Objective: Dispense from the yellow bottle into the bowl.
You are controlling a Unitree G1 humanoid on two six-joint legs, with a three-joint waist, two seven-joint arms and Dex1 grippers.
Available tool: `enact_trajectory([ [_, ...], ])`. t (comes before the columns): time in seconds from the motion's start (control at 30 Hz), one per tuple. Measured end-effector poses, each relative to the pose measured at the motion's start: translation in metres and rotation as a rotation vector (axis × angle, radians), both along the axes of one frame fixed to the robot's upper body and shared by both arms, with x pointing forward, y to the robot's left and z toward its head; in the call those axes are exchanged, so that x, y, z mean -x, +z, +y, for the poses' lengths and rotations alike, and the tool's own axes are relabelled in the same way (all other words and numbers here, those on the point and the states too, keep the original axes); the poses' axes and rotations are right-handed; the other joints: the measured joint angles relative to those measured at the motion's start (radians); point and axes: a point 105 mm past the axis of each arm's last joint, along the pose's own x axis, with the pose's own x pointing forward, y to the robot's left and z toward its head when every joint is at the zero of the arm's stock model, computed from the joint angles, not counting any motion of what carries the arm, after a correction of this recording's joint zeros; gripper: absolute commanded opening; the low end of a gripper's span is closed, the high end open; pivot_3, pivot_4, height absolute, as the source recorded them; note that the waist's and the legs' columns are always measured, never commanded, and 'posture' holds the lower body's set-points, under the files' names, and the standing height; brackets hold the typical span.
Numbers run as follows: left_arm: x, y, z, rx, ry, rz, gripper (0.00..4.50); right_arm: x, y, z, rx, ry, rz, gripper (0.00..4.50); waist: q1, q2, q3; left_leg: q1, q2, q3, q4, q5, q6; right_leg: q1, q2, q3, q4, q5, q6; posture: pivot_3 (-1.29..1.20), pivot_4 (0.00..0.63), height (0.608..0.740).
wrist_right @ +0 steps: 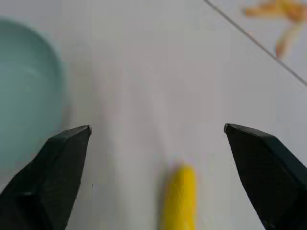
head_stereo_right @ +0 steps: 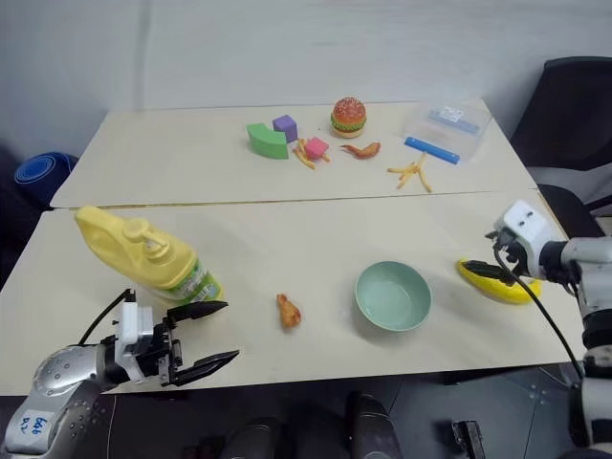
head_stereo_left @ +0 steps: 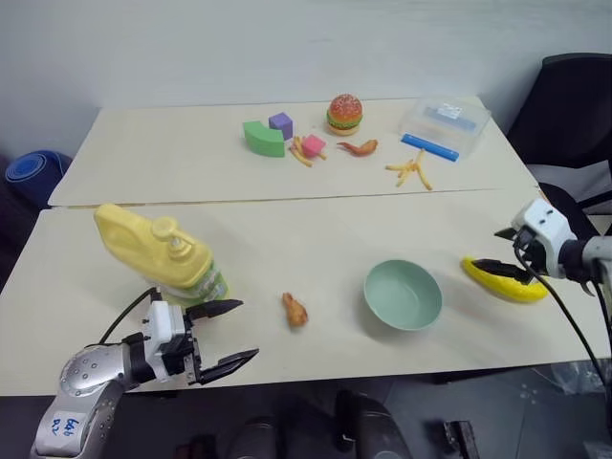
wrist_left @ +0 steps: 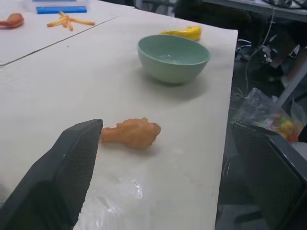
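Both grippers open, holding nothing.
Left gripper (head_stereo_left: 222,335) sits beside yellow bottle (head_stereo_left: 158,254); right gripper (wrist_right: 156,136) hovers over banana (head_stereo_left: 504,279), bowl (head_stereo_left: 403,295) nearby.

Bowl (wrist_right: 24,96) cut by frame edge (banana (wrist_right: 180,201) too).
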Motion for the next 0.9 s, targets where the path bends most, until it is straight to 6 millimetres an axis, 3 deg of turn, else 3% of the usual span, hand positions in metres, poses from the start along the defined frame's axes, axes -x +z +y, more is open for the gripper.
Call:
enact_trajectory([
  [0.03,0.001,-0.001,0.001,-0.001,0.003,0.002,4.50,0.004,0.005,0.017,-0.026,0.049,0.010,4.46,0.001,0.000,0.000,0.000,0.000,-0.001,0.000,0.000,0.000,0.000,0.000,0.000,0.000,0.000,0.000,0.00,0.150,0.740],
  [0.1,0.004,-0.005,0.008,-0.005,0.030,0.016,4.50,0.018,0.009,0.073,-0.122,0.169,0.062,4.46,0.002,-0.003,-0.002,0.000,0.001,-0.002,0.000,-0.001,-0.001,0.000,0.000,-0.001,0.000,-0.001,-0.001,0.00,0.150,0.740],
  [0.13,0.005,-0.008,0.011,-0.005,0.040,0.031,4.50,0.027,0.005,0.101,-0.162,0.235,0.108,4.46,0.003,-0.004,-0.002,0.000,0.001,-0.002,0.000,-0.002,-0.001,0.000,0.000,-0.001,0.001,-0.001,-0.002,0.00,0.150,0.740],
  [0.2,0.007,-0.011,0.013,-0.007,0.046,0.041,4.50,0.043,-0.011,0.137,-0.180,0.316,0.204,4.46,0.011,-0.004,-0.002,-0.002,0.000,-0.002,0.000,-0.003,0.000,-0.002,-0.001,-0.002,0.000,-0.001,-0.002,0.00,0.150,0.740],
  [0.37,0.011,-0.017,0.025,-0.014,0.086,0.063,4.50,0.052,-0.035,0.191,-0.085,0.378,0.274,4.46,0.028,-0.006,-0.003,-0.003,-0.004,-0.003,0.000,-0.003,0.003,-0.002,-0.004,-0.002,-0.002,-0.001,-0.002,0.00,0.150,0.740],
  [0.47,0.011,-0.017,0.025,-0.013,0.092,0.061,4.50,0.044,-0.059,0.235,-0.049,0.392,0.269,4.46,0.019,-0.010,-0.006,-0.002,-0.004,-0.002,0.000,-0.003,0.002,-0.002,-0.003,-0.002,0.000,-0.001,-0.002,0.00,0.150,0.740],
  [0.53,0.011,-0.016,0.024,-0.014,0.093,0.055,4.50,0.046,-0.078,0.250,-0.008,0.405,0.287,4.46,0.015,-0.009,-0.005,-0.003,-0.004,-0.002,0.000,-0.003,0.002,-0.003,-0.003,-0.003,0.003,-0.001,-0.002,0.00,0.150,0.740],
  [0.67,0.015,-0.021,0.026,-0.011,0.114,0.079,4.50,0.034,-0.099,0.253,0.058,0.354,0.289,4.46,0.015,-0.010,-0.005,-0.003,-0.005,-0.002,0.000,-0.002,0.004,-0.002,-0.003,-0.004,0.003,0.000,-0.001,0.00,0.150,0.740],
  [0.77,0.016,-0.020,0.026,-0.012,0.117,0.076,4.50,0.031,-0.106,0.256,0.073,0.347,0.292,3.88,0.012,-0.010,-0.006,-0.003,-0.004,-0.002,0.000,-0.002,0.004,-0.002,-0.003,-0.005,0.003,0.000,-0.001,0.00,0.150,0.740],
  [0.9,0.016,-0.019,0.025,-0.013,0.116,0.070,4.50,0.031,-0.113,0.259,0.104,0.372,0.267,2.53,-0.001,-0.010,-0.006,-0.003,-0.004,-0.002,0.000,-0.002,0.004,-0.002,-0.003,-0.005,0.003,0.000,-0.001,0.00,0.150,0.740],
])
